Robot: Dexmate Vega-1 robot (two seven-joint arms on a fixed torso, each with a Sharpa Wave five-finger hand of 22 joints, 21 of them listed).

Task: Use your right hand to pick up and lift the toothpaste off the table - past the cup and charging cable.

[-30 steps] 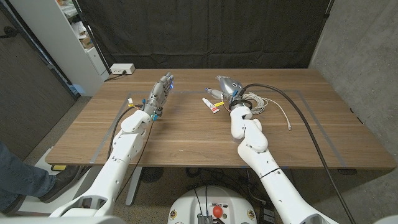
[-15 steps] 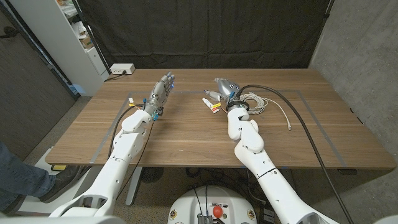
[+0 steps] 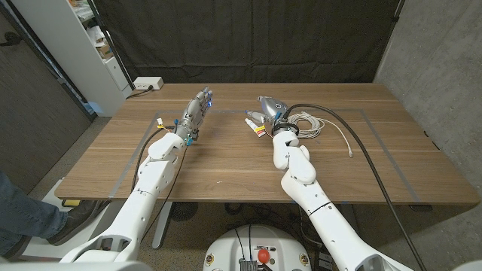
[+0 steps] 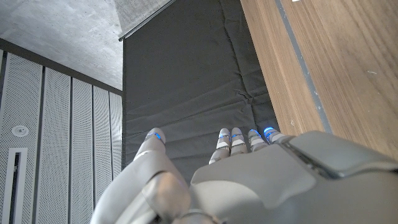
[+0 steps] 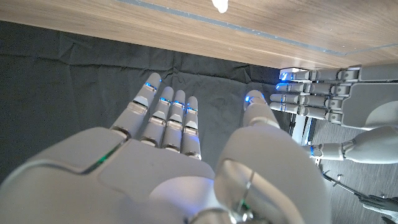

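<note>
**Head view: right hand over the toothpaste, nothing gripped**

Head view: the right hand (image 3: 269, 108) is seen with fingers spread and empty. At its 8 o'clock, just beside it, the toothpaste (image 3: 257, 127) lies on the table (image 3: 226, 162). At 3 o'clock the coiled cable (image 3: 310, 124) is seen. Farther left, the left hand (image 3: 196, 110) is held unclenched, empty.
</note>
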